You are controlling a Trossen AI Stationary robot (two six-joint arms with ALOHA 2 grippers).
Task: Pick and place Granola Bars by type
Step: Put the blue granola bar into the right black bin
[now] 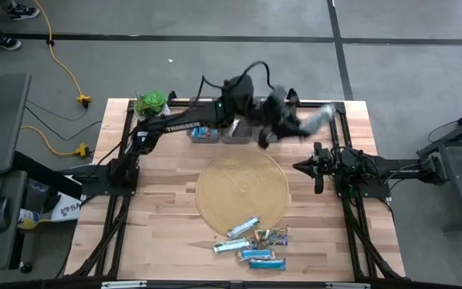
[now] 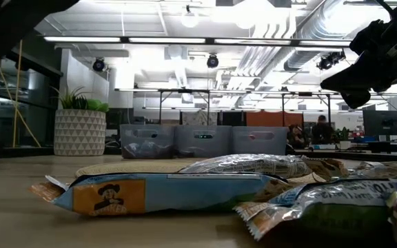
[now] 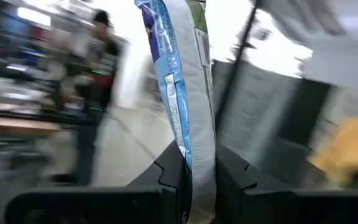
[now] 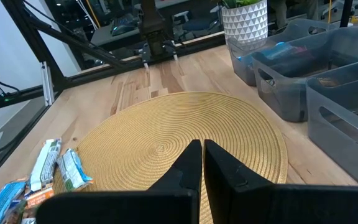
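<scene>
My left gripper (image 1: 297, 124) hangs high over the table's far side, right of the dark grey bins (image 1: 217, 132), and is shut on a blue-and-white granola bar (image 3: 179, 81), which shows as a pale blur (image 1: 320, 117) in the high view. Several more granola bars (image 1: 253, 245), blue-and-white and greenish, lie flat in a loose heap near the table's front edge, partly on the round woven mat (image 1: 243, 191). My right gripper (image 1: 307, 167) waits shut at the table's right side, beside the mat, and touches nothing. My left gripper pinches one end of the blue-and-white bar (image 3: 190, 158) between its two fingers, which lie on its two flat faces. The bar sticks out past the fingertips, along the fingers. It is lifted clear of the table and the bins.
Three grey bins (image 2: 202, 141) stand in a row at the far edge, with a potted plant (image 1: 151, 103) at the far left corner. The right wrist view shows a blue bar lying in one bin (image 4: 284, 50). Bare wood lies left of the mat.
</scene>
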